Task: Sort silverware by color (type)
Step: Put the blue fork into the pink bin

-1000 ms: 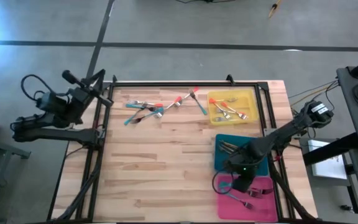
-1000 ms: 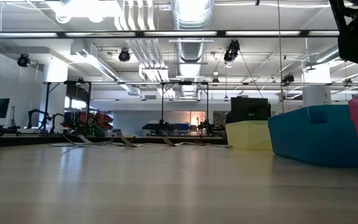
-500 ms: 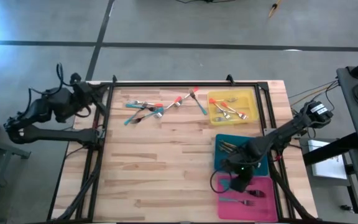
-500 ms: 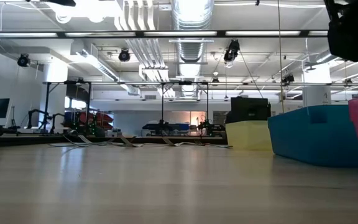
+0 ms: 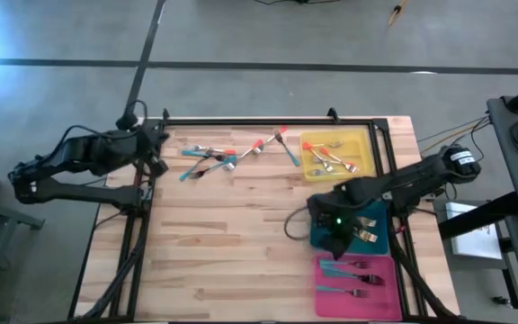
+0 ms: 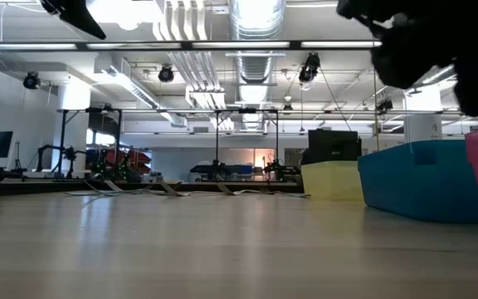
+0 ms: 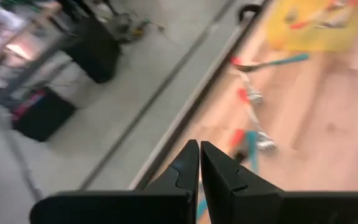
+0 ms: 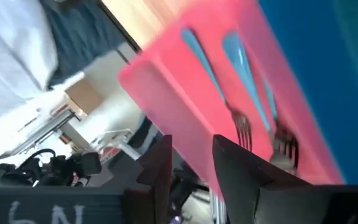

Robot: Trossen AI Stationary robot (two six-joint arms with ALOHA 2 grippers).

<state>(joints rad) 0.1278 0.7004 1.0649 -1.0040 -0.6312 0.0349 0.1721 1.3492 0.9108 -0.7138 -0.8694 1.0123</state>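
Loose silverware (image 5: 212,158) with red-orange and teal handles lies flat on the wooden table (image 5: 232,243) near its far edge, and shows again as silverware (image 7: 252,118) in the left wrist view. The yellow tray (image 5: 313,171) holds red-handled forks. Gold ones lie in the teal tray (image 5: 378,219). Three teal-handled forks (image 5: 352,268) lie flat in the pink tray (image 5: 380,297). My left gripper (image 7: 199,148) is shut and empty above the table's far left corner. My right gripper (image 8: 191,149) hangs open and empty over the teal tray's left edge, and looks back on the pink tray (image 8: 166,81).
The three trays stand in a row along the table's right side. A black frame (image 5: 268,121) runs along the table's far edge and down both sides. A dark cable loop (image 5: 290,225) hangs left of the teal tray. Bare wood spreads over the middle and near left.
My right gripper has gone from above the pink tray toward the far edge and now hangs over the teal tray; two more teal-handled forks show lying in the pink tray where it hung. My left gripper has tipped from pointing up to slanting down and swung toward the table's far left corner.
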